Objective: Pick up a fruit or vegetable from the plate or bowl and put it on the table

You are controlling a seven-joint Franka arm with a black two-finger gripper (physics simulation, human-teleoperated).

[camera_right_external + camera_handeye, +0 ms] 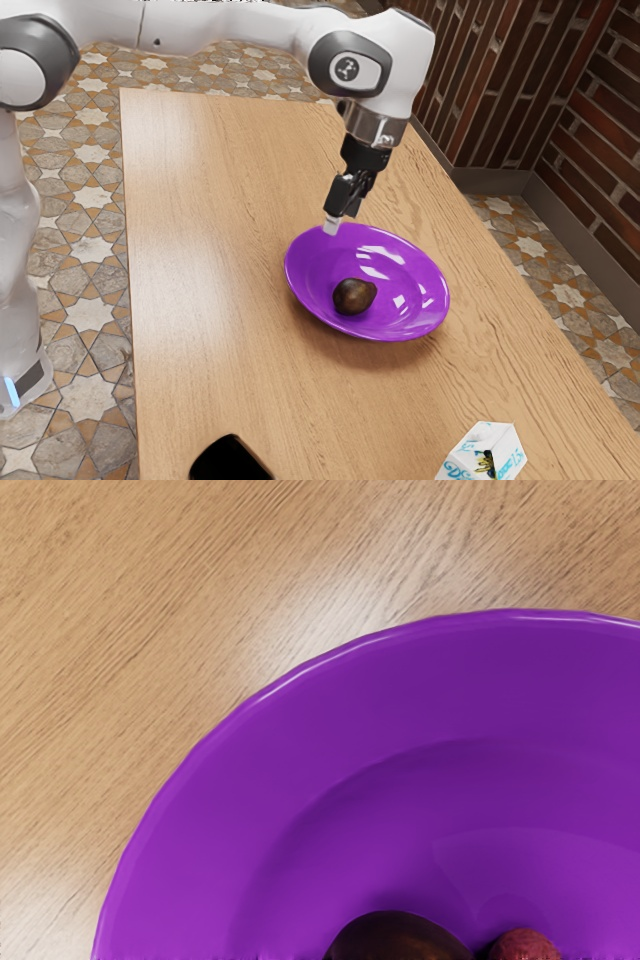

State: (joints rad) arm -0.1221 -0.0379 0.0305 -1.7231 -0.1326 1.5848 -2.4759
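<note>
My gripper (333, 224) hangs over the rim of the purple bowl (425, 273), on the side nearer the arm's hand. Inside the bowl, toward the exterior view's lower left, lies a dark brown fruit or vegetable (353, 296), apart from the gripper. From the wrist camera, the purple bowl (330, 720) shows its curved rim, with the dark brown piece (400, 938) at the picture's edge. Close beside that piece is a small reddish, rough-skinned one (525, 947). Both are partly cut off there.
A white box with blue lettering (484, 454) stands on the wooden table (225, 300) near the exterior view's bottom right. A black object (230, 460) is at the bottom edge, left of it. Brick walls rise beyond the table at the exterior view's right.
</note>
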